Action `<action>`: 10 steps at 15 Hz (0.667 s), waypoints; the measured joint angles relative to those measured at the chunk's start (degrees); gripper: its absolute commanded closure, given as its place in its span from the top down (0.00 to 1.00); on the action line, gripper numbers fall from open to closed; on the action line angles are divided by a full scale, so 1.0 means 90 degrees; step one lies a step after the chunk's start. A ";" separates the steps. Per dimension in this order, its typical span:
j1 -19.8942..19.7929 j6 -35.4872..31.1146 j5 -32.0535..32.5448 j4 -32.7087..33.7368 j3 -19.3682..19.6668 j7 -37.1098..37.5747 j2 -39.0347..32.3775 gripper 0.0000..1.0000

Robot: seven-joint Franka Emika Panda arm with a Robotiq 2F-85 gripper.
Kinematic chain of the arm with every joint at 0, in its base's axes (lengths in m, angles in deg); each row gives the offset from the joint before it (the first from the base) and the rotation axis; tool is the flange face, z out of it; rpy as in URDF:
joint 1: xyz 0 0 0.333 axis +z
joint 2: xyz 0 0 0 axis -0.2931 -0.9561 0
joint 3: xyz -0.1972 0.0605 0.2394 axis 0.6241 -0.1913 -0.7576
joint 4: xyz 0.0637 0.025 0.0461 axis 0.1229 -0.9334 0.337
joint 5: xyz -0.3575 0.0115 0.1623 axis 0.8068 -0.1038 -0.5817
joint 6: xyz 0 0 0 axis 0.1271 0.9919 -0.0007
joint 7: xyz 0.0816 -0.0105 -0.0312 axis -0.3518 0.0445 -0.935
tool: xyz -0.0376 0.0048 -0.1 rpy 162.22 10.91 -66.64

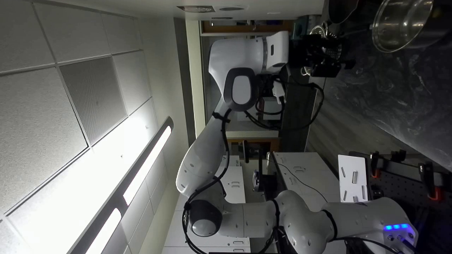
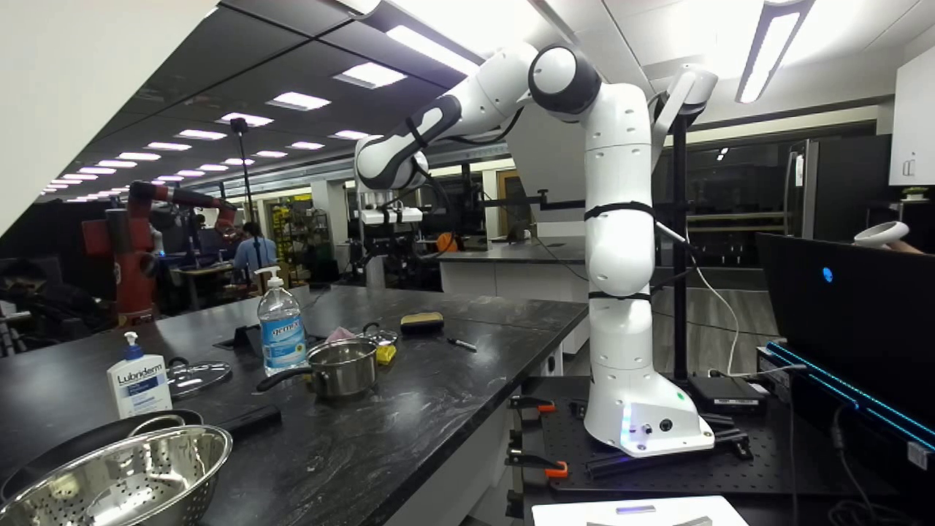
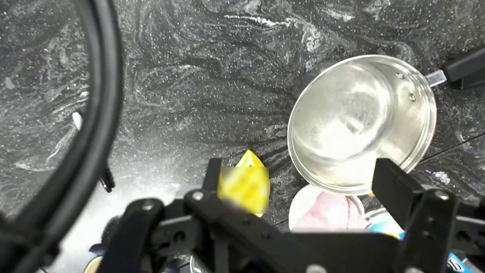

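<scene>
In wrist view, pot handle [image 3: 467, 69] rightward

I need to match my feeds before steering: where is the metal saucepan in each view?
In an exterior view: saucepan at the upper right, cut by the top edge.
In an exterior view: saucepan left of center, below midheight.
Wrist view: saucepan right of center.
Shared landmark: dark marbled tabletop.

A robotics lab: white robot arm [image 2: 619, 252], red robot arm [image 2: 133, 281], perforated base plate [image 2: 679, 475].
</scene>
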 measured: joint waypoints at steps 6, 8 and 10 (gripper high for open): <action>0.0001 0.0424 -0.0091 0.1074 0.0245 -0.0048 -0.0830 1.00; -0.0007 0.0575 -0.0170 0.1340 0.0372 -0.0137 -0.1066 1.00; -0.0018 0.0743 -0.0273 0.1566 0.0505 -0.0185 -0.1297 1.00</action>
